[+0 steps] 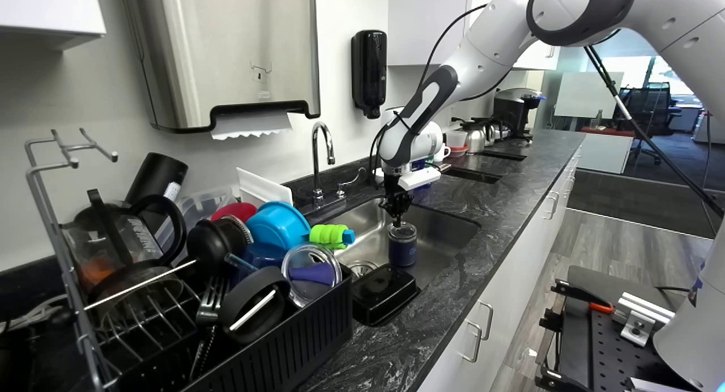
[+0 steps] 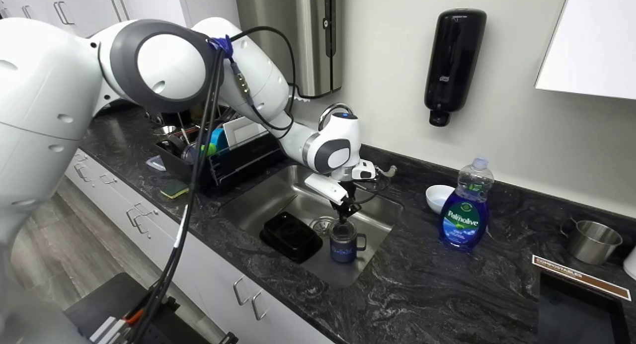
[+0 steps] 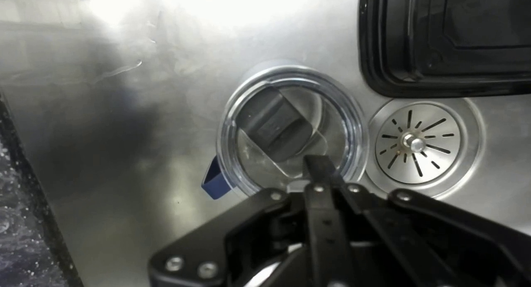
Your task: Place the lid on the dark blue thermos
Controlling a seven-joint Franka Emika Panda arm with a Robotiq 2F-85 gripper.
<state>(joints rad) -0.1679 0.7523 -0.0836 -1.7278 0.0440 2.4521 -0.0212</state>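
The dark blue thermos (image 1: 402, 252) stands upright in the sink in both exterior views (image 2: 343, 249). In the wrist view only its blue handle (image 3: 216, 182) shows clearly beside the lid. The round clear lid with a dark grey slider (image 3: 274, 124) lies over the thermos mouth; it also shows in both exterior views (image 1: 403, 230) (image 2: 343, 229). I cannot tell whether it is pressed fully down. My gripper (image 3: 319, 160) points down with its fingers together and nothing seen between them. Its tips (image 1: 397, 221) are over the lid, near the rim; whether they touch it I cannot tell.
A black tray (image 2: 291, 237) lies in the sink (image 1: 447, 233) beside the thermos, near the drain (image 3: 417, 144). The faucet (image 1: 317, 160) stands behind. A full dish rack (image 1: 272, 346) and a dish soap bottle (image 2: 465, 210) stand at opposite sides of the sink.
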